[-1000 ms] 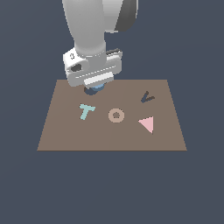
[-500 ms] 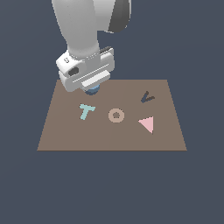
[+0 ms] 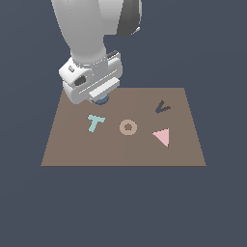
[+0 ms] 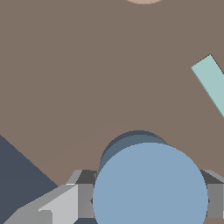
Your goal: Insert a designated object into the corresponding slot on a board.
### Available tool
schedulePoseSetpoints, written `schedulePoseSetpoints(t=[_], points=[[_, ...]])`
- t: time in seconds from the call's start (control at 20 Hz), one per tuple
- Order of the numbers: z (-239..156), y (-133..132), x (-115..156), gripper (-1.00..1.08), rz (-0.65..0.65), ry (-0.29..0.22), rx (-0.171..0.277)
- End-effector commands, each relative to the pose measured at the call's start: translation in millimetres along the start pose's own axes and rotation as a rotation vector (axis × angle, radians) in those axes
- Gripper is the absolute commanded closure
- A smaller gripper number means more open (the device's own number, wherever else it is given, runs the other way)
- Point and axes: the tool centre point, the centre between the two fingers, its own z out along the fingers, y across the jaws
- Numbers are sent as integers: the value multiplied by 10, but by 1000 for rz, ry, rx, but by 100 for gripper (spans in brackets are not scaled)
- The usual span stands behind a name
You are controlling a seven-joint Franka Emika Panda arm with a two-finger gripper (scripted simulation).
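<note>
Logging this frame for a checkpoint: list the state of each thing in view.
gripper: shut on the blue disc
blue disc: held above the board, not inserted
board: lying flat
teal T: flat on board
tan ring: flat on board
pink triangle: flat on board

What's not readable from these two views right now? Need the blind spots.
- Slot: only partly visible; the blue disc and the end effector cover the rest of that spot on the board.
- Disc seating depth: exterior view shows only a sliver of it under the wrist housing.
- Fingertip contact: wrist view cuts the fingers at the frame edge.
- Teal T and tan ring: cropped in the wrist view.
</note>
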Motion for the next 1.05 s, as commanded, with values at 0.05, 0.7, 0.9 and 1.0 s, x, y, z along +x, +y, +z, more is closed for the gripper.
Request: schedulePoseSetpoints(t=[0.05,0.7,0.9,1.0], points=[[-2,9,4,108,-10,0,0],[99,8,5,-92,-10,0,0],[99,8,5,-92,-10,0,0],[99,8,5,-92,-10,0,0]])
